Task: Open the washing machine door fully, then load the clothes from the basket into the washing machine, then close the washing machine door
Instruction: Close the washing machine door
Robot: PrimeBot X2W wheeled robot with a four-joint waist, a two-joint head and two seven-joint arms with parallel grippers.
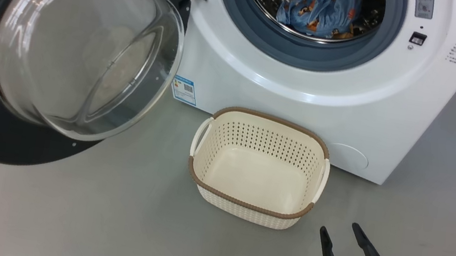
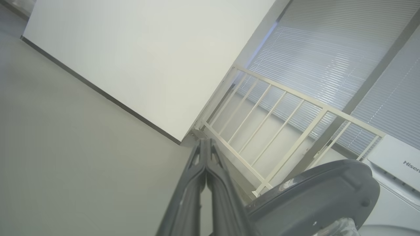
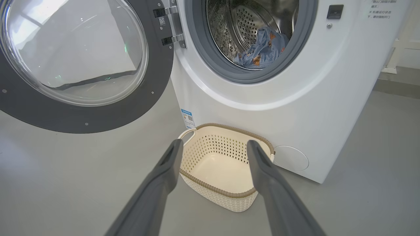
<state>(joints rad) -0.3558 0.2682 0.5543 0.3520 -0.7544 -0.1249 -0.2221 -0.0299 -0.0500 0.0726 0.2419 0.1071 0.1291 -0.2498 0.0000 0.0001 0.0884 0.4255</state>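
Observation:
The white washing machine (image 1: 316,91) (image 3: 295,98) has its round black-rimmed glass door (image 1: 80,49) (image 3: 75,55) swung wide open to the left. Blue bear-print clothes (image 1: 320,10) (image 3: 261,49) lie inside the steel drum. On the floor in front stands the cream basket (image 1: 250,205) (image 3: 215,193), with nothing in it. My right gripper (image 1: 339,232) (image 3: 213,146) is open, hanging just in front of the basket's near right corner, holding nothing. In the left wrist view my left gripper (image 2: 206,142) is shut on nothing, beside the door's dark rim (image 2: 315,196).
Grey floor (image 1: 104,218) spreads around the basket and under the door. A white wall (image 2: 147,55), a white railing (image 2: 279,114) and window blinds (image 2: 328,55) lie beyond the left gripper. A blue label sticker (image 1: 184,89) sits low on the machine's front.

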